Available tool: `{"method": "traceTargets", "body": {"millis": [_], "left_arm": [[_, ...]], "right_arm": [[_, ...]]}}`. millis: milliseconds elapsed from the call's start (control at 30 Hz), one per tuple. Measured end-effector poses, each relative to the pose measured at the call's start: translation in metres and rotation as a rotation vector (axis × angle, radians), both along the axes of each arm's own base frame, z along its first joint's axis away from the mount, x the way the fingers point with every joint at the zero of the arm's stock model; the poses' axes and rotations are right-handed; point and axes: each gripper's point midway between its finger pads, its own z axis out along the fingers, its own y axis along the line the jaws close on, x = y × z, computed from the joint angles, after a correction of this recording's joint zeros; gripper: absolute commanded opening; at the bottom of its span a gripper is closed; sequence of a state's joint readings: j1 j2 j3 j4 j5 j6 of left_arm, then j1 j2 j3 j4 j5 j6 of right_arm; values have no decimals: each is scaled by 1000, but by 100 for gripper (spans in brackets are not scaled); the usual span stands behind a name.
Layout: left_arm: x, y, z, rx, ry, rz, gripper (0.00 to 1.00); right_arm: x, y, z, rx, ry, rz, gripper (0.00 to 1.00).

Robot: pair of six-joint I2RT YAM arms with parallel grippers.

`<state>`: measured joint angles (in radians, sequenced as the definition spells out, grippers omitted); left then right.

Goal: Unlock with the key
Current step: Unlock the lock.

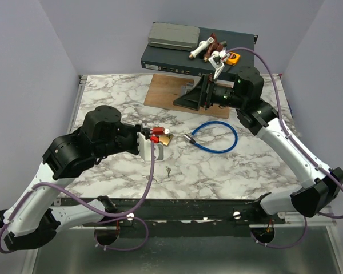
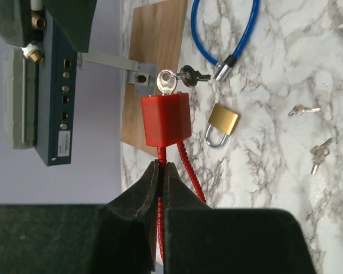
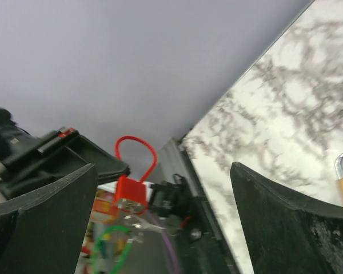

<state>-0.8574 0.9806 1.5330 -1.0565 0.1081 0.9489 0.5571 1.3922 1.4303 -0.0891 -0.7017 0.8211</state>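
Padlock [image 2: 166,119], a red plastic block with a thin red coiled cable [image 2: 190,165] as its shackle, is held above the marble table [image 2: 286,188], near a small brass lock [image 2: 223,121]. A silver key [image 2: 167,83] is seated in its end face, and a second key [image 2: 191,75] is hung from the same ring. The cable is pinched between the closed fingers of the left gripper [image 2: 161,166], while the right gripper [image 3: 164,171] is seen well apart over the wooden board [image 1: 171,91], its fingers spread wide with nothing between them.

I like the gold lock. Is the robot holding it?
No, the gold padlock lies loose on the marble table; the left gripper pinches the red cable instead.
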Motion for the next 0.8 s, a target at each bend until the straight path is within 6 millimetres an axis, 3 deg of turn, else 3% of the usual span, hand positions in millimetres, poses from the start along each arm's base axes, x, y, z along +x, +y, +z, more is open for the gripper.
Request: {"method": "traceTargets", "body": {"millis": [167,367,533,633,800], "left_arm": [[-16,-5,-1,-60,116,-31,0],[-33,-9,-13,-109,295,-41,0],[-35,-10,-17,-146,406,-28,0],[-35,-11,-20,-156,461,-20,0],[-40,-13,-24,-164,513,-28,0]], "right_arm": [[-5,-10,3,-43,-232,-2,100],[-27,-23,3,-8,-378,5,98],[-40,1,17,-72,-521,123,95],[-62,15,7,-123,-573,214,92],[-84,20,-4,-195,-634,315,91]]}}
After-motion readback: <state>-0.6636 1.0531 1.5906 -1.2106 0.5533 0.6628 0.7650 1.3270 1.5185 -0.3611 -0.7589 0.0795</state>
